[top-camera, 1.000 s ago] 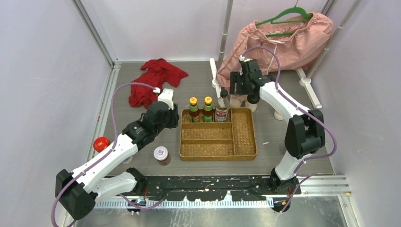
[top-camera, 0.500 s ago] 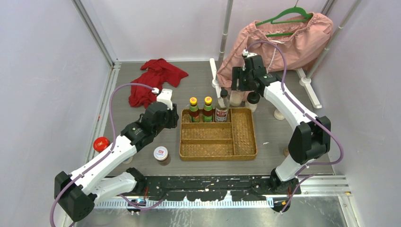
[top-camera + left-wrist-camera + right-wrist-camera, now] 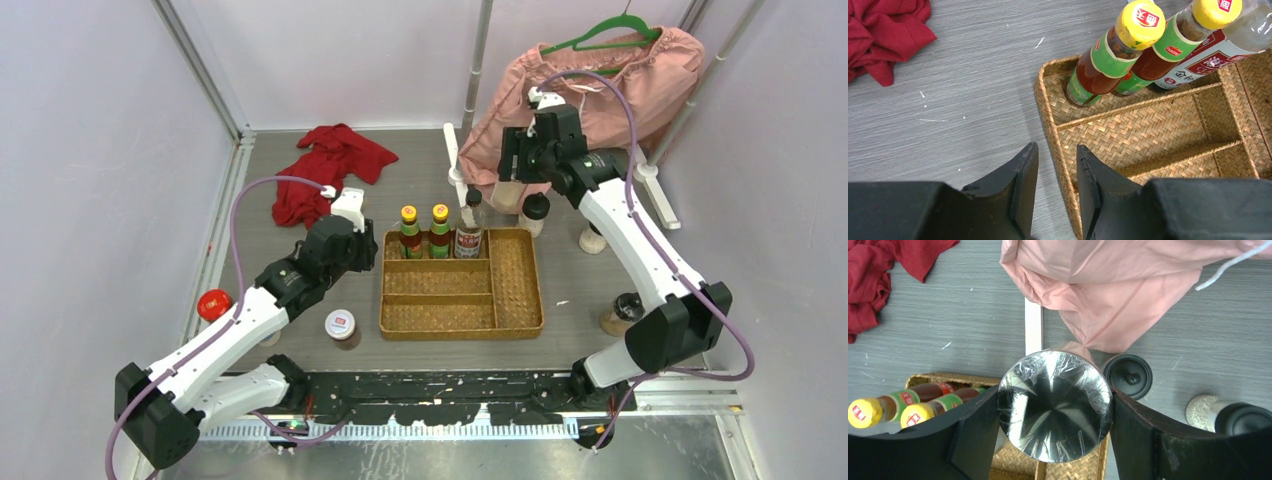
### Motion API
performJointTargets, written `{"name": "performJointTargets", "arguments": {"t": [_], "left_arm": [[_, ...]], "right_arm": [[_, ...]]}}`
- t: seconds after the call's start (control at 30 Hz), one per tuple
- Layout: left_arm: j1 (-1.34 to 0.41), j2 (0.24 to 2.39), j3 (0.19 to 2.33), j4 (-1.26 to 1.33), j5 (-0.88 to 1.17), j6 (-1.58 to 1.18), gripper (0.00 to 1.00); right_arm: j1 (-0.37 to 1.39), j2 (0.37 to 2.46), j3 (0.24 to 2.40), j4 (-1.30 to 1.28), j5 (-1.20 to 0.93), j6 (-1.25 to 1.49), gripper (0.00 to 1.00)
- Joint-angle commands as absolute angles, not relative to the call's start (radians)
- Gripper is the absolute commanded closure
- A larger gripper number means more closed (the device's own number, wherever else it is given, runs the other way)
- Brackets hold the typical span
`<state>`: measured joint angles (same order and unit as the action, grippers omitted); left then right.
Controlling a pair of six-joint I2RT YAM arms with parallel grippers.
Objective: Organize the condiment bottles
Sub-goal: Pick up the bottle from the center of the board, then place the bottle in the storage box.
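Beside the left rim of the wicker tray (image 3: pixel 1048 115), the left fingers (image 3: pixel 1023 180) hover slightly apart, empty. Right of them, the right fingers (image 3: pixel 978 435) are clamped on the silver-lidded jar (image 3: pixel 1055 400), held over the tray's far edge. It is best lowered upright into a free compartment, clear of the standing bottles (image 3: pixel 440 232).

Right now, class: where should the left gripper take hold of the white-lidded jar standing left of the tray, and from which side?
Probably from above, closing on the round lid of the white-lidded jar. It stands upright and short, apart from the wicker tray, so the left gripper has room around it.
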<state>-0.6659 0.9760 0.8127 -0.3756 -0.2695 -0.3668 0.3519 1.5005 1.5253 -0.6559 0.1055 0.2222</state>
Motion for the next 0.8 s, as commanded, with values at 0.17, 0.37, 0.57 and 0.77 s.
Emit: {"name": "performJointTargets", "arguments": {"t": [0.17, 0.37, 0.57, 0.77], "left_arm": [[-0.669, 0.936, 0.798, -0.356, -0.281, -0.384, 0.66], [-0.669, 0.919, 0.810, -0.381, -0.293, -0.382, 0.66], [-0.669, 0.898, 0.814, -0.398, -0.296, -0.385, 0.66], [-0.669, 0.882, 0.814, -0.408, -0.296, -0.392, 0.67]], "right_arm": [[0.365, 1.305, 1.576, -0.770, 0.144, 0.224, 0.39], [0.375, 1.216, 1.469, -0.799, 0.130, 0.256, 0.39], [0.408, 1.150, 1.323, -0.766, 0.134, 0.298, 0.39], [0.450, 1.115, 1.218, -0.694, 0.161, 0.309, 0.39]]}}
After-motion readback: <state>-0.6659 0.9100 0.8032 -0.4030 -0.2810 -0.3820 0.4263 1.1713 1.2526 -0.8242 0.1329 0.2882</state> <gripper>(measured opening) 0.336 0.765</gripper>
